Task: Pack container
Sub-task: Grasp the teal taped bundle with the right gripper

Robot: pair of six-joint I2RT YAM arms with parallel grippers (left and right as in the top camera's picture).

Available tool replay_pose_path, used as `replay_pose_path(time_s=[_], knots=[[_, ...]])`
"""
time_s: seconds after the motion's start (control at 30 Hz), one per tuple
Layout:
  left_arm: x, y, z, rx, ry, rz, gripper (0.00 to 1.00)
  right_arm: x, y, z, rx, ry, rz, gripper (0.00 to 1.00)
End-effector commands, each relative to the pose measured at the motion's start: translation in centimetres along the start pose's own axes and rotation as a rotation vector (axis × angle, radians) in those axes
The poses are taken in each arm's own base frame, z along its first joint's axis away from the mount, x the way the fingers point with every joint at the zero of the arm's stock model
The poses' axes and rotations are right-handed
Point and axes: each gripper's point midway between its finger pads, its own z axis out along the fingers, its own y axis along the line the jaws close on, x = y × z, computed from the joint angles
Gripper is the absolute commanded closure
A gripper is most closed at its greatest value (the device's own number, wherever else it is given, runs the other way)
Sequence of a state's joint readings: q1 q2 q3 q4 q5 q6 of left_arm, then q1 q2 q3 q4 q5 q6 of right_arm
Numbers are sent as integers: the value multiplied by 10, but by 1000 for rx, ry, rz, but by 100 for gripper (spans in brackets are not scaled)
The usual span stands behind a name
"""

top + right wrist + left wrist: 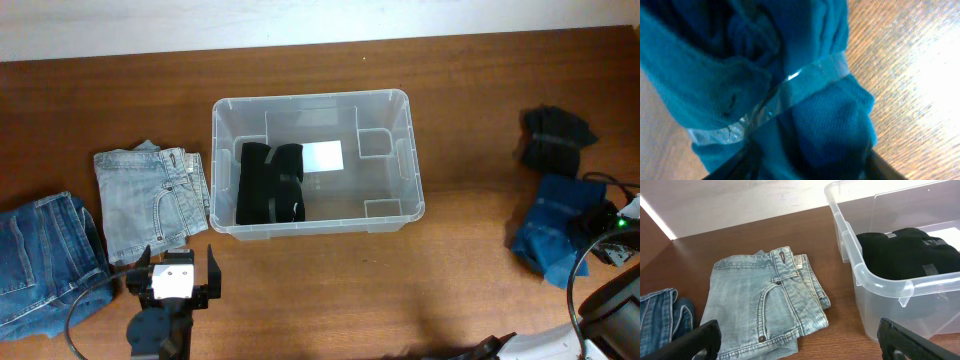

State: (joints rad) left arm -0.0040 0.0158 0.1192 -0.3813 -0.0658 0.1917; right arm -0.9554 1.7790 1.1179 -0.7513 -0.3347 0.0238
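A: Wide shot from above: a brown wooden counter (450, 290), and the container (310, 98) sits mid-counter, nearer the far edge, with its long side running left to right.

B: What's in it?

A: One black roll (268, 183), lying in the left half close to the left wall. The left wrist view shows it dark behind the clear wall (860, 270), with greyish tape strips across the cloth (905, 250).

B: And outside the bin?

A: On the far left there's a pair of dark jeans (40, 255), running off the counter edge. Just beside them, between them and the container, is a folded pair of light jeans (150, 195). The wrist camera shows a front pocket and the waistband (760, 300).

B: And on the right?

A: A blue bundle (550, 225) lies well apart from the container, banded with clear tape (790, 92). Behind it, at the far right, is a smaller black bundle (555, 140).

B: Anything smaller?

A: A white label (322, 156) on the container's base, just right of the black roll.

B: What about the tools?

A: The left tool (179, 258) is at the near edge, in front of the light jeans. Its fingers are spread wide with nothing between them, and you can see them at both bottom corners of its own view (800, 347).

B: And the right?

A: The right tool (600, 222) is down on the blue bundle. Up close (807, 167), a dark finger stands on either side and the cloth (830, 120) fills the gap. I can't tell whether they're actually squeezing it.
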Motion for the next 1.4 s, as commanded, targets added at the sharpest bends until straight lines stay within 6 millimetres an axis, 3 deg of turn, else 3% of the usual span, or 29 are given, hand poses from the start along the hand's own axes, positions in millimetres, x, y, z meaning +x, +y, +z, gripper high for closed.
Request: replay_pose_path(time_s=[0.0,0.1,0.23,0.33,0.5,0.63,1.03,1.17,1.3,1.37], knots=[[1,-1,0,5,-2,15,1,9,5,6,-27,29,-1,56],[1,-1,0,5,-3,15,1,10,9,6,-50,30,0,70],[1,-1,0,5,-2,15,1,15,17,5,-96,52,8,70],[1,-1,0,5,-3,15,1,23,26,7,-109,84,19,64],[1,-1,0,5,-3,15,1,36,67,13,-187,137,-44,51],[1,-1,0,5,-2,15,1,41,81,13,-183,151,-93,42],[1,-1,0,5,-2,15,1,21,75,-26,-76,56,-132,33],[1,-1,0,5,-2,15,1,15,53,-27,59,31,-134,33],[1,-1,0,5,-3,15,1,13,47,-22,86,31,-128,32],[1,-1,0,5,-3,15,1,12,46,-18,88,36,-126,27]])
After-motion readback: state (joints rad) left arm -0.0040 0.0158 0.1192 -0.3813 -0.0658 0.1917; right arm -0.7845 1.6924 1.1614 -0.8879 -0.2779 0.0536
